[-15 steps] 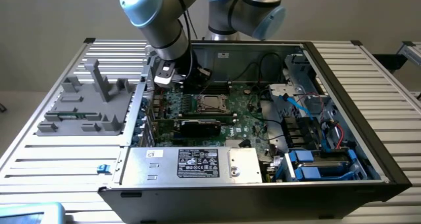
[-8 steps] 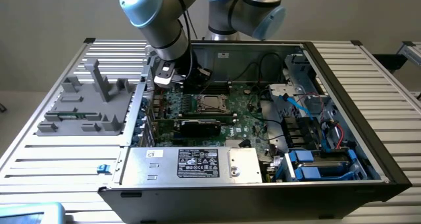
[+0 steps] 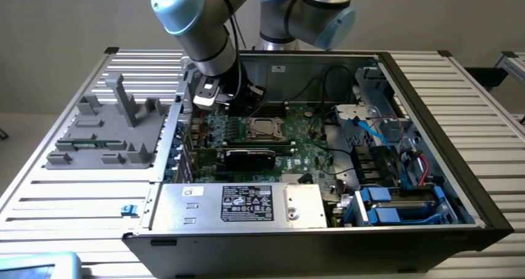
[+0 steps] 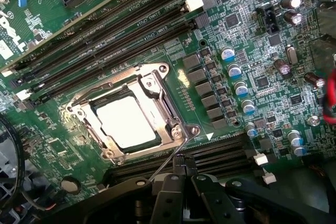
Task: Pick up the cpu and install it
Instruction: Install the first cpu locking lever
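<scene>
One grey-and-blue robot arm (image 3: 205, 27) reaches down into one black open computer case (image 3: 287, 254), which lies on a slatted aluminium table (image 3: 484, 94). Its single black gripper (image 3: 240, 107) hangs low over the green motherboard (image 3: 303, 150), just toward the exterior view's left of the processor socket. In the wrist view the gripper (image 4: 182, 167) has its two fingers pressed together with nothing between them. The one cpu (image 4: 127, 124), a flat square chip with a shiny pale metal top, lies flat inside the black square socket, enclosed by one silver metal frame (image 4: 160, 106). In the exterior view the cpu (image 3: 264, 126) sits near the middle of the board. One thin wire lever (image 4: 168, 161) slants from the frame's corner toward the fingertips; whether it touches them I cannot tell. Four long black memory slots (image 4: 115, 35) run side by side on one flank of the socket, and further black slots (image 4: 220, 150) lie on the opposite flank, near the fingers. A row of five blue-topped cylindrical capacitors (image 4: 241, 88) stands beside the socket. Elsewhere in the case are one silver power-supply box with a label (image 3: 246, 204) and two blue drive caddies (image 3: 375, 196). One grey plastic fixture (image 3: 107, 134) rests on the table at the exterior view's left.
</scene>
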You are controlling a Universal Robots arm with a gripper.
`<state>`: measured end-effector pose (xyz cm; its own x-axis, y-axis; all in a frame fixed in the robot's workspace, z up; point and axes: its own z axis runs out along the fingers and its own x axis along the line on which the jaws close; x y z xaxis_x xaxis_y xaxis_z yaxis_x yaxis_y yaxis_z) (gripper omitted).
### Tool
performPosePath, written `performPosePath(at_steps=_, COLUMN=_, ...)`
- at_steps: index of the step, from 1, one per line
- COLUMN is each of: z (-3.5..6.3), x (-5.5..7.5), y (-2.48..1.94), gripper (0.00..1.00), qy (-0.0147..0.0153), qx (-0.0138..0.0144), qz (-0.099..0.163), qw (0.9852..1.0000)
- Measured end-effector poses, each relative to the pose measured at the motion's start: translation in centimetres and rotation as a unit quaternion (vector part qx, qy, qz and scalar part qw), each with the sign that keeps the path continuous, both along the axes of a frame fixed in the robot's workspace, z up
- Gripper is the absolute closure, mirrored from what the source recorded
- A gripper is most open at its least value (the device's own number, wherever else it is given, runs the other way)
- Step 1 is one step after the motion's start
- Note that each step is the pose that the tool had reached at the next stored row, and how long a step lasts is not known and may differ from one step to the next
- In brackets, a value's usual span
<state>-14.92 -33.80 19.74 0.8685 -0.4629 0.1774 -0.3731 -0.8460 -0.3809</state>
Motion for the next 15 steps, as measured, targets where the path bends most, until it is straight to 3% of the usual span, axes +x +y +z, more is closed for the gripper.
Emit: performPosePath(at_steps=15, z=-0.44, x=1.03, y=-0.03, gripper=0.89, qy=0.0000, qx=0.0000, qz=0.000, qw=1.0000)
